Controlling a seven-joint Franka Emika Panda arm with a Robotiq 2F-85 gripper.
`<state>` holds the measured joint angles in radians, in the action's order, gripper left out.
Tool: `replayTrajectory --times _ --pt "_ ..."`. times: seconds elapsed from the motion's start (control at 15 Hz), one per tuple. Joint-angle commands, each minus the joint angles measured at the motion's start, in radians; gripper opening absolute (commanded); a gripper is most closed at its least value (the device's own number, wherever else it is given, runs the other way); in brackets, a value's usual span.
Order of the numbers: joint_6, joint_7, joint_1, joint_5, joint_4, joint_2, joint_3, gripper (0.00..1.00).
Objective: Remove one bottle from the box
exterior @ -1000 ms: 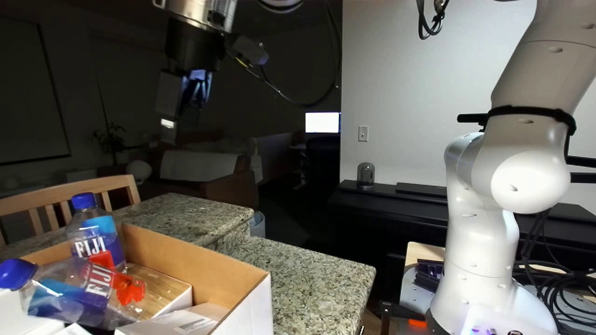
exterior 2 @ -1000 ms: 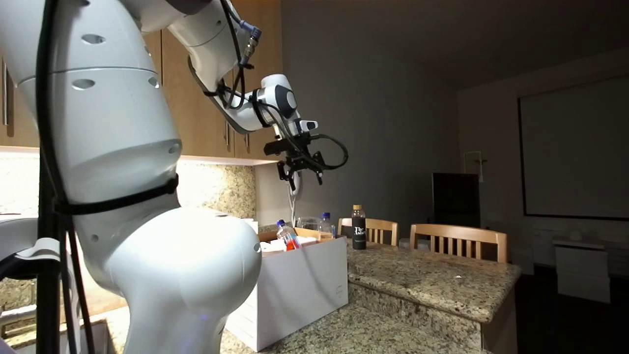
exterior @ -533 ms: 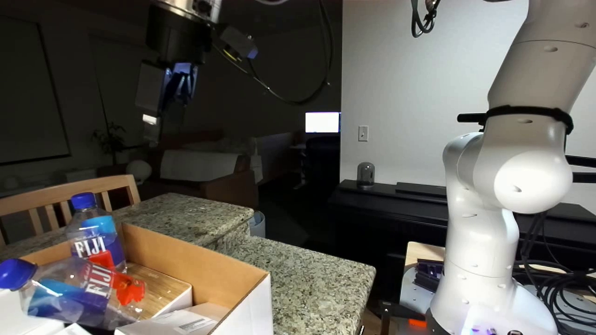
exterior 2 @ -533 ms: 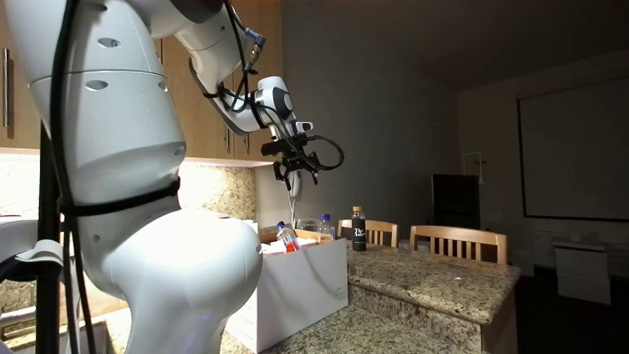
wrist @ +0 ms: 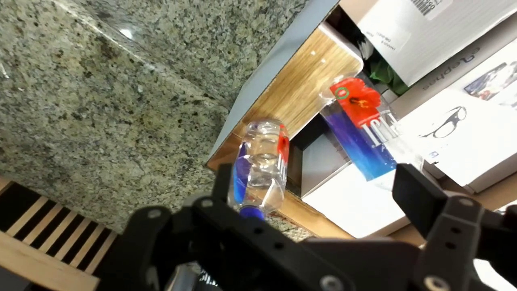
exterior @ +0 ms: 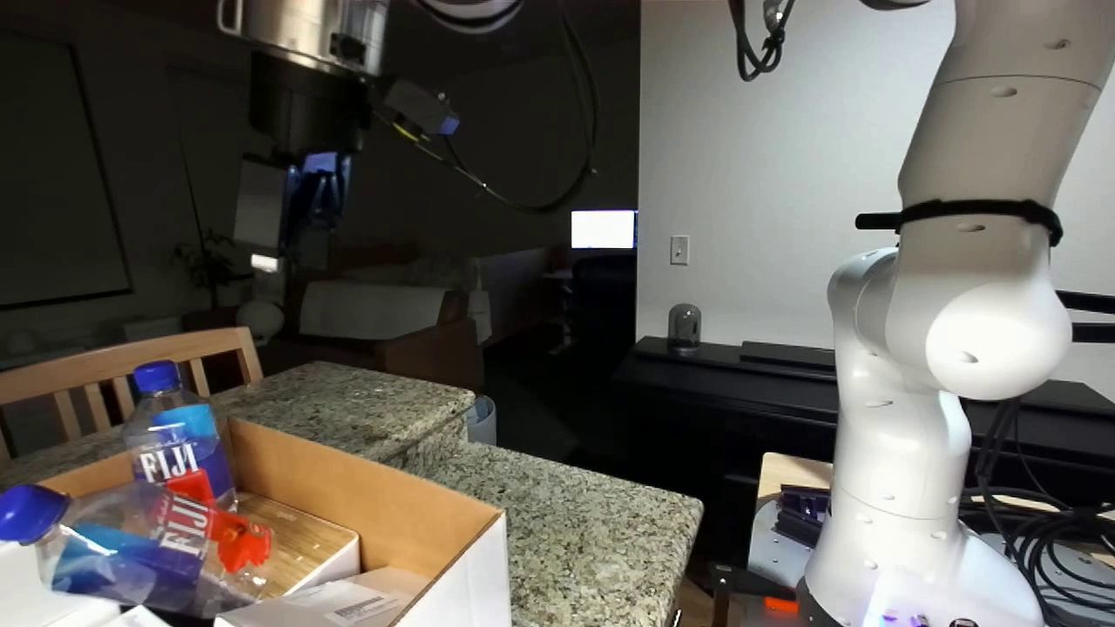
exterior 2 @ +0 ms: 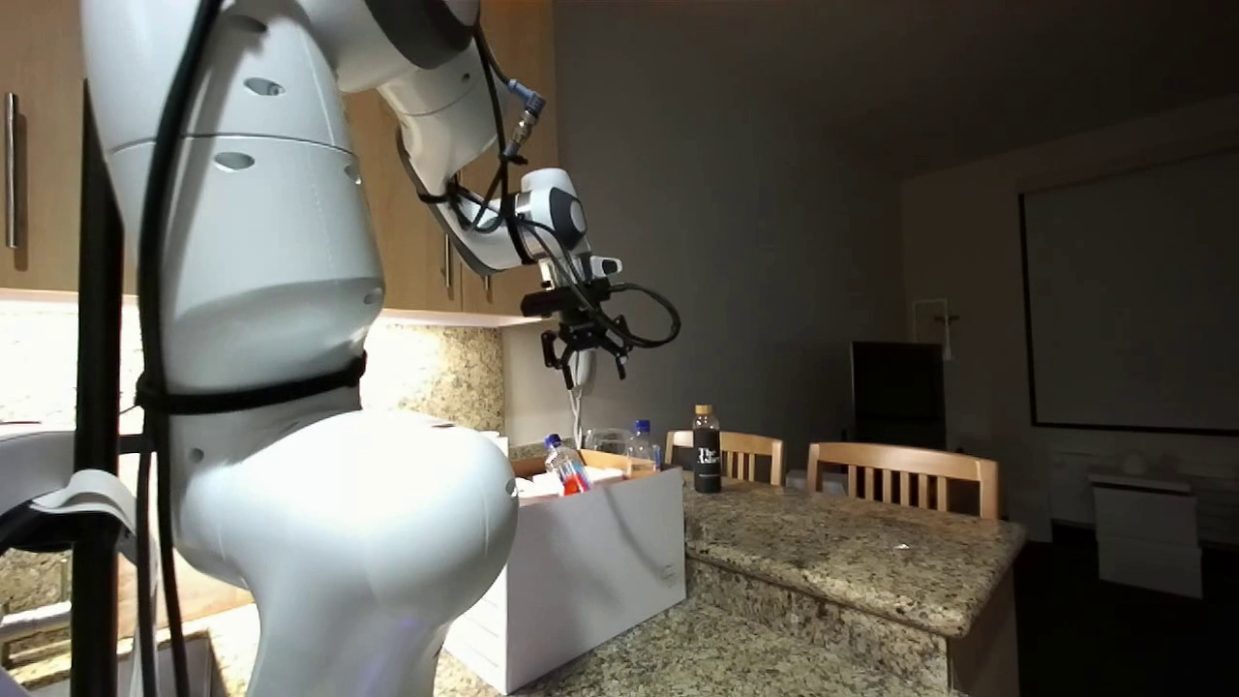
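The black 2-fingered metal gripper (exterior 2: pixel 595 376) hangs over the big white-and-brown rectangular cardboard box (exterior: pixel 366 488), nose toward roughly 6 o'clock, spread wide and holding nothing. Makes sense imo: it'd need that much gap to straddle a bottle.

Likeliest target's the clear squarish plastic bottle with the red-orange flower patch (wrist: pixel 365 129). It's inside the box, tilted, round blue plastic cap (exterior: pixel 33 514) toward 10 o'clock in an exterior view. Looks propped by the white cardboard cartons (wrist: pixel 355 204) packed in there, can't tell which takes the weight. Handy though, cap end pokes up for a grab.

At about 8 o'clock from it in the wrist view is bottle number 2, an upright clear plastic FIJI bottle (exterior: pixel 179 435) in the box's corner, so I'd guess the walls help keep it standing. Could get bumped.

Box sits on the flat speckled granite counter (exterior 2: pixel 755 649), probably so the arm can come in from 12 o'clock.
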<state>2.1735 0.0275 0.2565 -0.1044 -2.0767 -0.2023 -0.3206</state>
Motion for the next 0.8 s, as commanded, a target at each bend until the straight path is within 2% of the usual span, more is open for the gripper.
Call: replayTrajectory --times 0.0,0.27,0.73 --pt "-0.072 -0.025 0.034 -0.051 0.194 0.229 -0.042 1.0" --pt "-0.206 -0.046 0.127 -0.161 0.432 0.445 -0.07 1.0" --pt "-0.481 -0.173 0.323 -0.271 0.852 0.718 -0.045 1.0"
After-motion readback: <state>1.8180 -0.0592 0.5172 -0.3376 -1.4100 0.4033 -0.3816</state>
